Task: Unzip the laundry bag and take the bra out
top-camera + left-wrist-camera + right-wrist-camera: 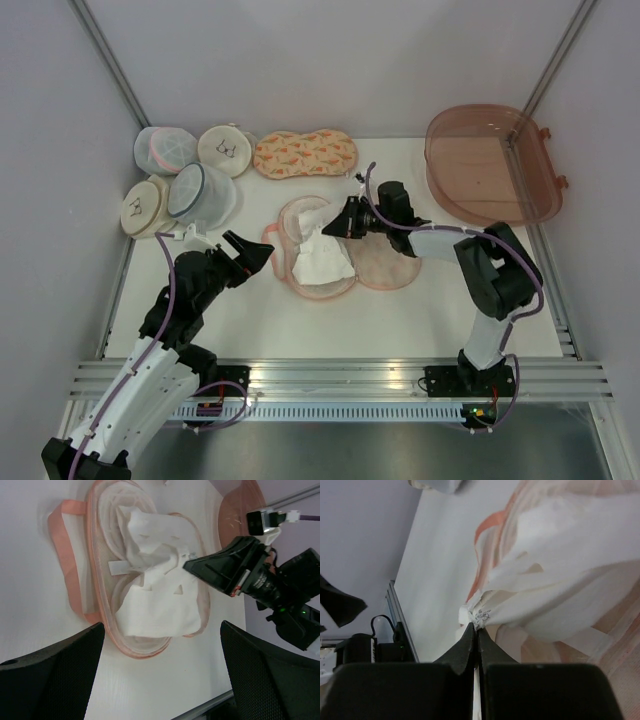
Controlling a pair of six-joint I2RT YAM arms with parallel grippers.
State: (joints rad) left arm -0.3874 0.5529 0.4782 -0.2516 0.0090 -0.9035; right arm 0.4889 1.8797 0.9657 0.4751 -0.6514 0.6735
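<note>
The laundry bag (pixel 388 268) lies unzipped and spread open mid-table, pale lining up, pink edging round it. It also shows in the left wrist view (pixel 142 649) and the right wrist view (pixel 622 630). The white bra (pixel 322 258) lies crumpled on the bag's left half. My right gripper (pixel 331 228) is shut on a bunched edge of the bra (pixel 570 535) and lifts it slightly; its jaws (pixel 477 627) pinch the fabric by a printed label. My left gripper (pixel 258 255) is open and empty, just left of the bag; the bra (pixel 160 600) lies beyond its fingers (pixel 60 670).
A second, closed peach carrot-print case (pixel 305 153) lies at the back. Several round mesh pouches (pixel 200 195) cluster at back left. A pink translucent tub (pixel 490 165) stands at back right. An aluminium rail (pixel 340 378) runs along the near edge.
</note>
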